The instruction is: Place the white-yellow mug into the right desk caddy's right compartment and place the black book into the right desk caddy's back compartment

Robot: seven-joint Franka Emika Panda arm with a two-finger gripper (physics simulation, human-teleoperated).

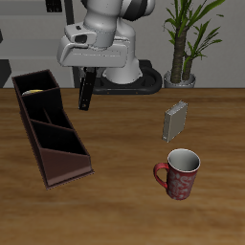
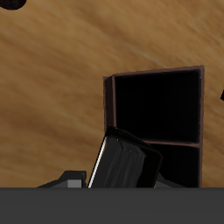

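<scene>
My gripper [image 1: 88, 77] is shut on the black book [image 1: 85, 94], which hangs upright above the table, beside the far end of the right desk caddy [image 1: 59, 158]. In the wrist view the black book [image 2: 122, 164] shows tilted, pale page edge along one side, close to the caddy's wall [image 2: 109, 105] and its dark open sections. A bit of yellow [image 1: 33, 92] shows inside the small squarish end section of the caddy; that is the white-yellow mug, mostly hidden by the walls.
A red patterned mug [image 1: 178, 175] stands near the table's front edge. A small grey book [image 1: 174, 121] stands upright farther back. A potted plant [image 1: 183, 43] stands at the back beside the robot's base.
</scene>
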